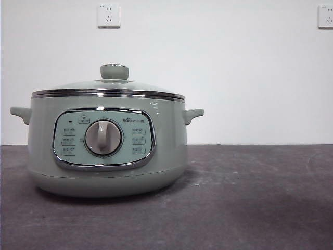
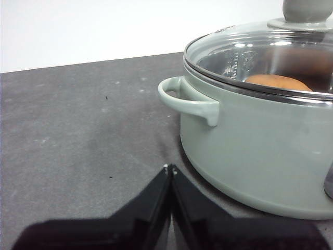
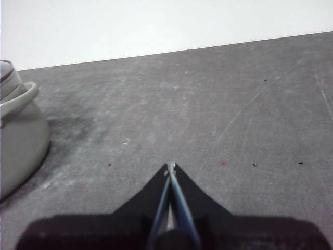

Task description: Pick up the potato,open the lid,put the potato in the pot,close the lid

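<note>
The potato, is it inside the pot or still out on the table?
Inside. Through the glass lid, the orange-brown potato shows in the pot; the lid sits on its rim.

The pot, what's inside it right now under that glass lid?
Through the lid, an orange-brown potato shows inside the pot. Its underside and the pot's floor are hidden by the wall.

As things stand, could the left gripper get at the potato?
Probably not directly: the potato lies inside the pot under the closed glass lid. The left gripper, jaws shut, sits beside the pot; the lid must come off first.
</note>
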